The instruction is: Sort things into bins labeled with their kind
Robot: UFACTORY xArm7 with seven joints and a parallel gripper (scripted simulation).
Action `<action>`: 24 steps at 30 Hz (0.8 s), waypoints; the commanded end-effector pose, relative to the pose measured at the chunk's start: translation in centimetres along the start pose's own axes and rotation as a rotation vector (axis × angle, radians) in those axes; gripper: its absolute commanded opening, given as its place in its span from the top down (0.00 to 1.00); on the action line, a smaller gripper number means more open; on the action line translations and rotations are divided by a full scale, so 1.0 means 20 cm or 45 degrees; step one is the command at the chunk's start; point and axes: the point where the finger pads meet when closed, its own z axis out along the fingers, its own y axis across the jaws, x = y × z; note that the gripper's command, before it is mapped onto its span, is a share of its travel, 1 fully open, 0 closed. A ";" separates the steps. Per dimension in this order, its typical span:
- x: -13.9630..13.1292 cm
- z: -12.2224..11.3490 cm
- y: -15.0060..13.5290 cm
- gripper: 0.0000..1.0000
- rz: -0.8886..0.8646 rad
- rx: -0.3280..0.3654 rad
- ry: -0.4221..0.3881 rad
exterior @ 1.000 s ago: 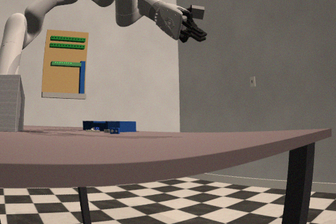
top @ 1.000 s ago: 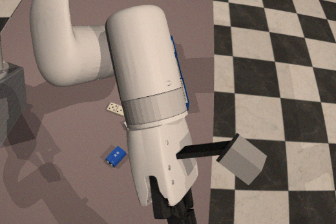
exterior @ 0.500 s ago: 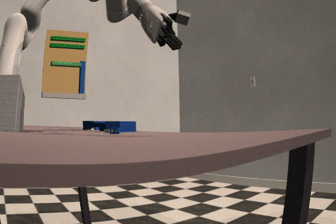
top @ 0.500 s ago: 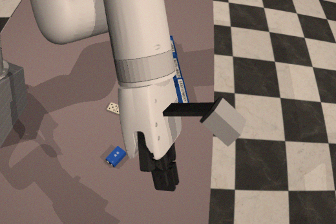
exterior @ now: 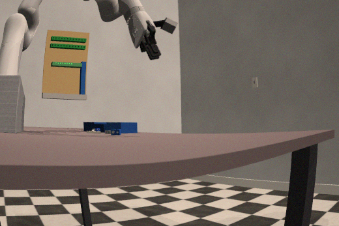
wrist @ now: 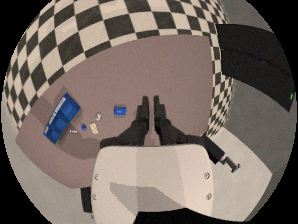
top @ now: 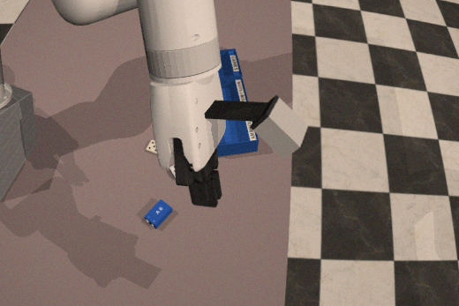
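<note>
Gripper [top: 204, 187] hung high above the counter [exterior: 195, 148], its dark fingers pressed together with nothing between them; in the wrist view the two fingers ran side by side with only a thin slit separating them. In the exterior view the gripper [exterior: 150, 47] pointed down and to the right, well above the counter surface.

Blue 9-volt-style battery [top: 158, 214] lay flat on the counter, near the gripper's position in the top view but below and to its left. Its long axis ran diagonally, from lower left to upper right in that view, with the lighter terminal end at the lower left. A small white label was on its upper face; the lettering was too small to read with confidence.

Blue three-compartment bin [top: 236, 131] stood on the counter near the right edge, its long axis running roughly top to bottom in the top view, mostly hidden behind the arm [top: 176, 28]. White labels [top: 235, 66] ran along its right wall; the text was not legible.

A pale domino [top: 152, 146] with dark pips sat on the counter just left of the wrist housing. In the wrist view the bin [wrist: 61, 117], a few small items beside it and the battery [wrist: 120, 111] all appeared well apart from the fingertips.

A black bracket carrying a grey block [top: 282, 131] projected from the wrist toward the right.
</note>
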 end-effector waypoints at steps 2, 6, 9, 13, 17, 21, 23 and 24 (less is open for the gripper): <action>-0.09 -0.06 -0.12 0.93 -0.023 0.101 -0.050; -0.11 -0.07 -0.15 0.93 -0.023 0.101 -0.050; -0.18 -0.11 -0.24 0.93 -0.060 0.210 -0.106; -0.23 -0.13 -0.31 0.93 -0.060 0.211 -0.106; -0.32 -0.18 -0.43 0.93 -0.103 0.323 -0.161; -0.38 -0.21 -0.50 0.93 -0.127 0.377 -0.186; -0.38 -0.21 -0.50 0.93 -0.127 0.377 -0.186; -0.40 -0.23 -0.53 0.93 -0.151 0.430 -0.211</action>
